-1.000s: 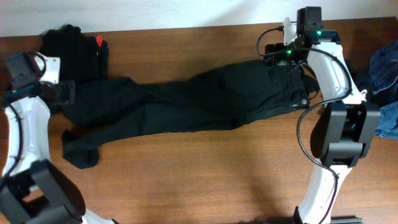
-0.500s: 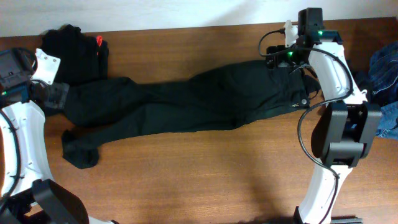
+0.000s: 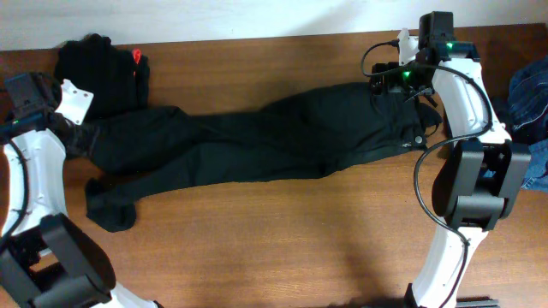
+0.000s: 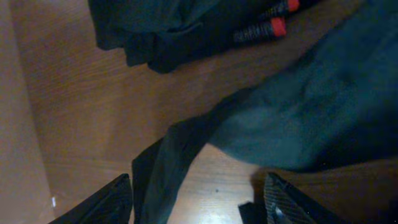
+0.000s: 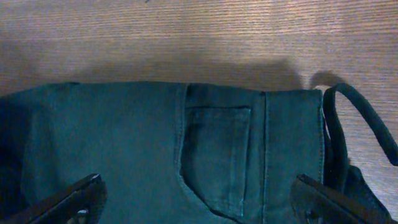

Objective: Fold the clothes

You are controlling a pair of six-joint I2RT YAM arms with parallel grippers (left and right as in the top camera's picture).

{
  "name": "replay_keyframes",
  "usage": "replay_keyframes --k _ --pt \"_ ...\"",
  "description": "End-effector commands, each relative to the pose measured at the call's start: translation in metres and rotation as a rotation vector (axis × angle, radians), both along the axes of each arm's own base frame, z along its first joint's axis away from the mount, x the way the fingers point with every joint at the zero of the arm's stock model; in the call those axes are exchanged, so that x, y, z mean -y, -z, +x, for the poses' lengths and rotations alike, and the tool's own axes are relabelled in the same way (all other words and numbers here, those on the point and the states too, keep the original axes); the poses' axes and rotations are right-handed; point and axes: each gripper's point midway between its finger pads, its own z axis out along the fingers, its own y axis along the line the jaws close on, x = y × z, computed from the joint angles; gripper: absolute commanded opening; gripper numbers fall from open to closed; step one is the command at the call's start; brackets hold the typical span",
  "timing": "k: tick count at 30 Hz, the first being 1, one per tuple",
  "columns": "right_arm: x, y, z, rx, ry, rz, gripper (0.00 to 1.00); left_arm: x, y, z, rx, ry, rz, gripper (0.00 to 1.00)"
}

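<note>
- Long black denim jeans (image 3: 257, 141) lie stretched across the brown wooden table (image 3: 257, 248).
- My left pincer (image 4: 199, 190) gapes at their hem, and my right pincer (image 5: 198, 190) over their waistband; both are empty.
- A rumpled black cloth heap (image 3: 98, 68) crowds the hem.

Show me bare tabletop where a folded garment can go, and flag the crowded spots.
Widest bare patch: brown wooden table on the near side of the long black jeans, along their whole length. A narrower strip lies beyond the jeans, between the black clothing pile and waistband. Crowded: left end by the pile; right end near the blue denim garment.
</note>
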Motion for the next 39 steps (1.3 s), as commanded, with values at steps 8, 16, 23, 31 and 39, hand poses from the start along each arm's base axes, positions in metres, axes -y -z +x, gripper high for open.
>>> replay_keyframes --k 8,16,23,31,39 --pt "-0.004 -0.001 0.009 0.029 -0.005 0.022 0.99 -0.009 0.031 0.011 -0.026 0.003 -0.011 0.64" --pt "-0.022 0.002 0.009 0.028 -0.046 0.109 0.99 -0.008 0.041 0.014 -0.031 0.011 -0.028 0.57" --pt "-0.04 0.037 0.007 -0.041 -0.084 0.209 0.99 -0.007 0.05 0.014 -0.05 0.01 -0.036 0.58" --pt "-0.065 0.042 0.006 -0.047 -0.145 0.258 0.99 -0.008 0.049 0.014 -0.048 0.01 -0.035 0.58" --pt "-0.079 0.041 0.007 -0.034 -0.188 0.248 0.59 -0.008 0.049 0.014 -0.047 0.01 -0.035 0.54"
